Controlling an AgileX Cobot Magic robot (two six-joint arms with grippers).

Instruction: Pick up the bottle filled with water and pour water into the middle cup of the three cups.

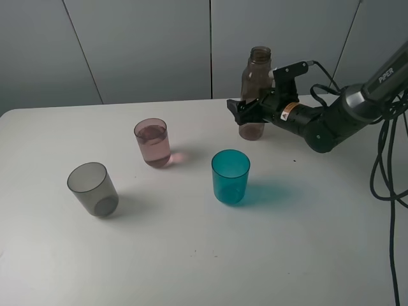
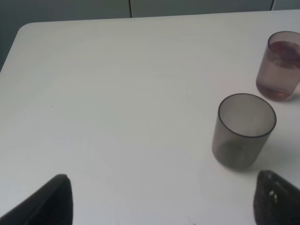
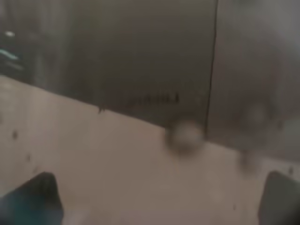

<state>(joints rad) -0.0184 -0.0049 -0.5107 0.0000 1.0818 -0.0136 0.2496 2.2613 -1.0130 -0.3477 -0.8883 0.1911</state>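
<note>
The smoky-brown bottle [image 1: 257,71] stands upright on the table [image 1: 191,255] at the back right, uncapped. My right gripper [image 1: 246,112] reaches in from the right, its fingers on either side of the bottle's lower half. In the right wrist view the bottle [image 3: 140,70] is a blur filling the frame, and the right gripper [image 3: 159,204] has its fingertips spread wide at the corners. The pink middle cup [image 1: 152,142] holds some water. The grey cup [image 1: 93,189] stands front left, the teal cup [image 1: 230,176] front right. My left gripper [image 2: 161,201] is open and empty, near the grey cup [image 2: 243,131].
The pink cup [image 2: 280,65] also shows in the left wrist view beyond the grey one. The right arm [image 1: 331,118] and its black cables [image 1: 389,172] run along the table's right side. A grey panel wall [image 1: 159,44] stands behind the table.
</note>
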